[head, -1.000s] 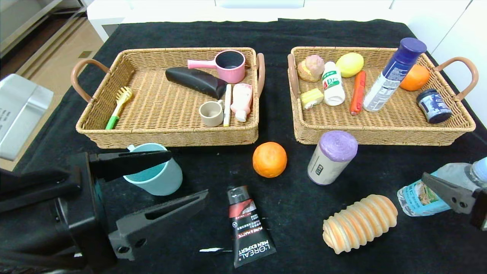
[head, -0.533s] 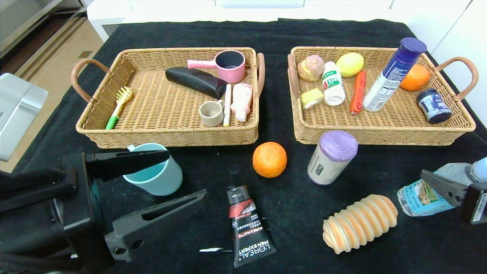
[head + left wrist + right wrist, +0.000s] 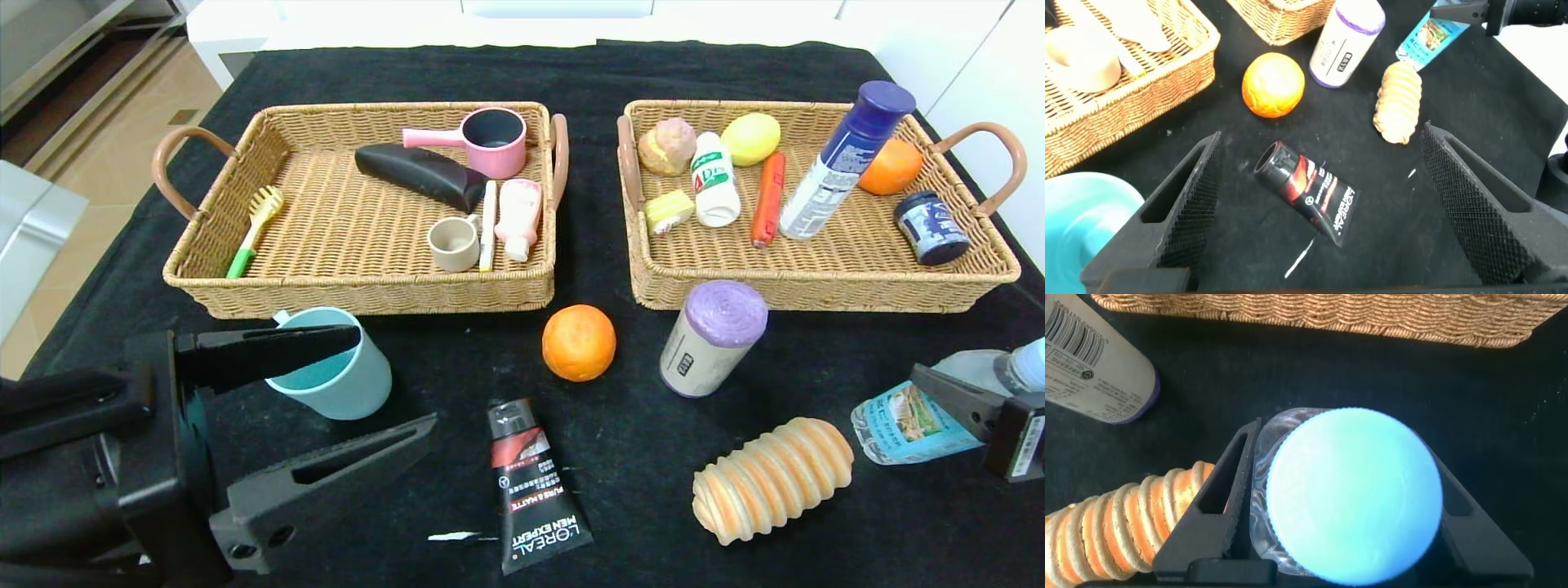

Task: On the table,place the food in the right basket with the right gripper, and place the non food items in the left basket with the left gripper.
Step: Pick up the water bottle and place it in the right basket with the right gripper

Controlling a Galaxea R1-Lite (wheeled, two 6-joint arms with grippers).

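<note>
right gripper has narrowed around the bottle, fingers now against its sides, bottle standing on the surface; a grip looks set, lift to right basket next. left gripper spread wide, idle, tube just ahead.

Both grippers are matte black. The left gripper has long slotted fingers with cross-hatched pads and two round holes near one base. The right gripper carries a barcode sticker.
</note>
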